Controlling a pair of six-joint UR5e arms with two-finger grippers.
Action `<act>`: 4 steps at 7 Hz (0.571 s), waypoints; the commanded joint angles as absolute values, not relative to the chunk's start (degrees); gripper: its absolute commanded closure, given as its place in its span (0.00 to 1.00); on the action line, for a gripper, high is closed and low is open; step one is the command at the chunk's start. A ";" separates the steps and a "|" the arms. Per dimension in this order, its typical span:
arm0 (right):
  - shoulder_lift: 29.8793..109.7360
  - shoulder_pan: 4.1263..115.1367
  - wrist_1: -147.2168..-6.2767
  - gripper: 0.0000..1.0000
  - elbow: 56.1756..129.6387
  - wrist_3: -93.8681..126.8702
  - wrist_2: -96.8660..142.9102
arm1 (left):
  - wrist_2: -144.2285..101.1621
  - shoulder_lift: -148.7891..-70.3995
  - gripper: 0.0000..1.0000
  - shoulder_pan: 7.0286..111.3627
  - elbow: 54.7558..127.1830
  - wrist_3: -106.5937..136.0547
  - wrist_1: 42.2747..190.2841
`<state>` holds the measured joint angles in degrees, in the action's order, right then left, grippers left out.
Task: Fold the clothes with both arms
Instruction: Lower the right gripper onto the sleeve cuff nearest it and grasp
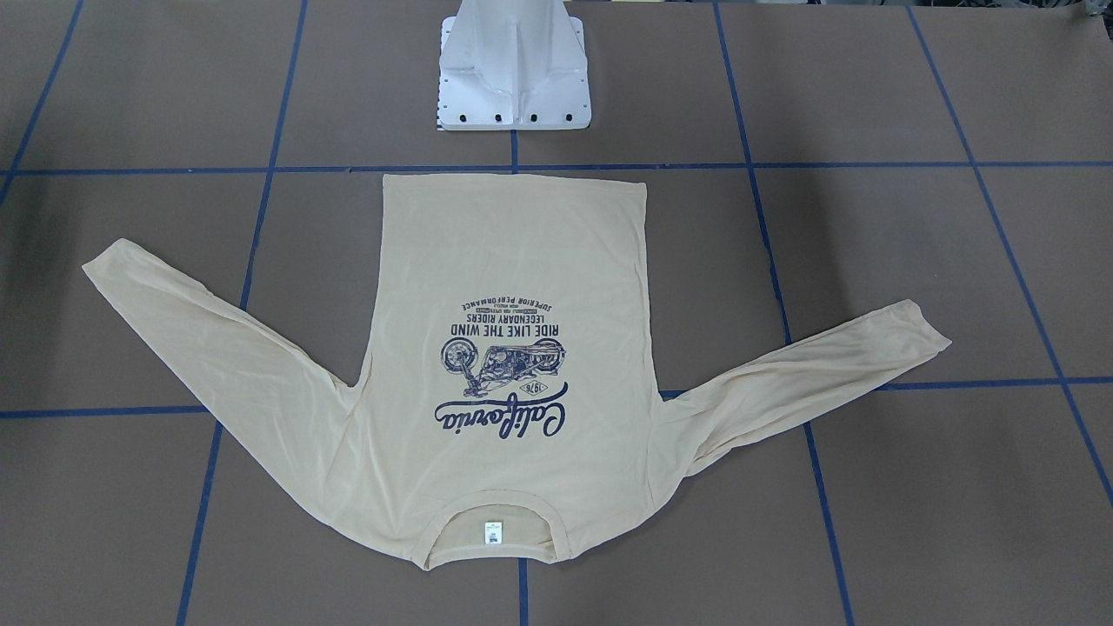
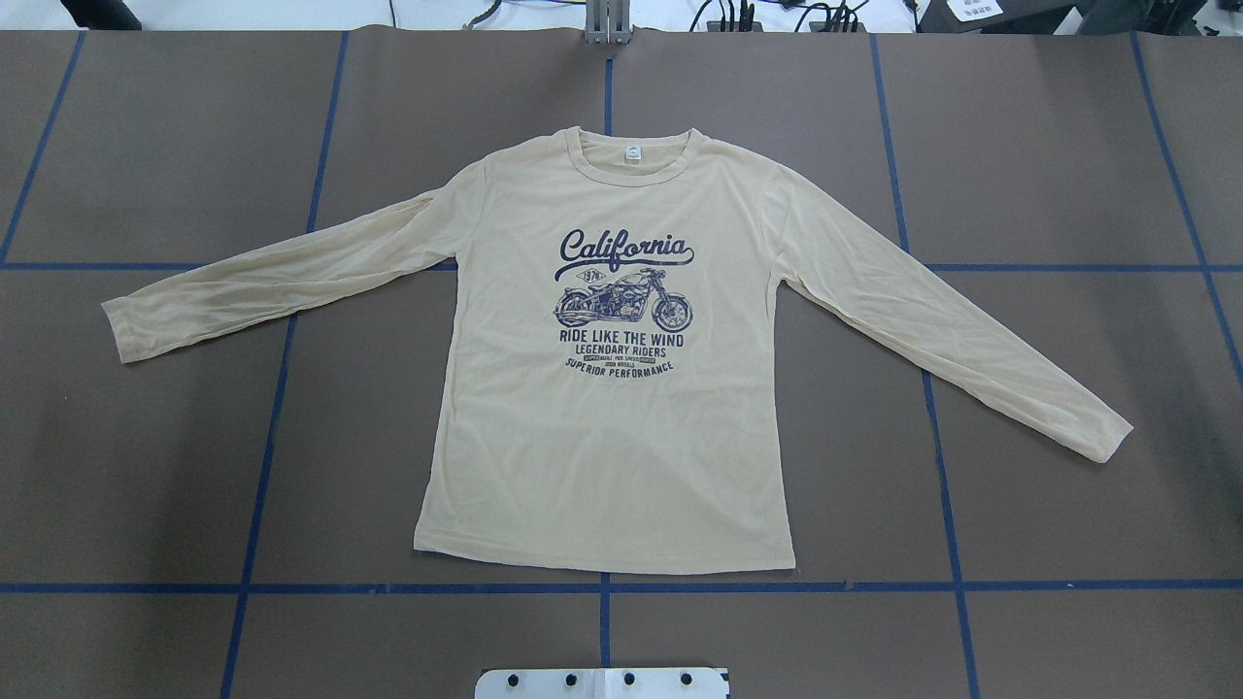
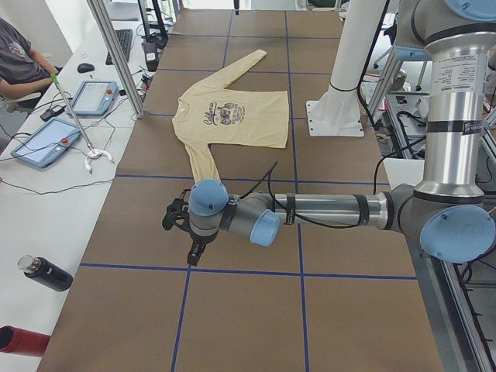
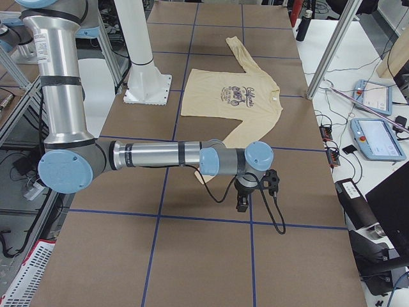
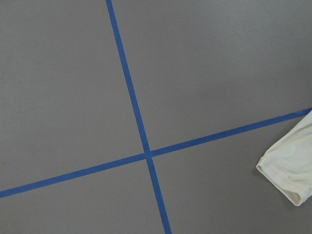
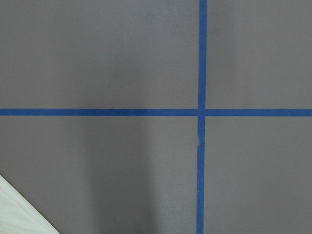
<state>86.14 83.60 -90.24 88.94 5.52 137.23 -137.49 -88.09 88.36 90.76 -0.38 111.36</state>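
The clothes are one pale yellow-beige long-sleeved T-shirt [image 2: 602,437], spread flat and print side up on the brown table with both sleeves out to the sides. Its collar lies on the far side from the robot [image 1: 513,261]. My left gripper [image 3: 194,254] hangs over bare table beyond the shirt's left cuff [image 5: 292,170], apart from it. My right gripper [image 4: 241,204] hangs past the other sleeve end, whose edge [image 6: 19,214] shows in the right wrist view's corner. Both grippers show only in the side views, so I cannot tell whether they are open or shut.
The white pedestal base [image 1: 513,78] stands just behind the shirt's hem. Blue tape lines [image 2: 602,587] cross the table in a grid. A side bench along the far edge holds tablets [image 3: 46,139] and a dark bottle [image 3: 46,273], and a person [image 3: 15,66] sits there.
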 commanded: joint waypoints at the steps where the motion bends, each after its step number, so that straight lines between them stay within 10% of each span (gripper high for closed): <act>1: 90.59 76.50 -78.03 0.00 89.03 13.12 138.07 | -137.55 -87.54 0.00 88.33 90.97 -0.44 111.71; 4: 96.31 62.18 -49.80 0.00 89.21 53.35 135.20 | -137.64 -87.63 0.00 88.33 91.32 -0.53 112.06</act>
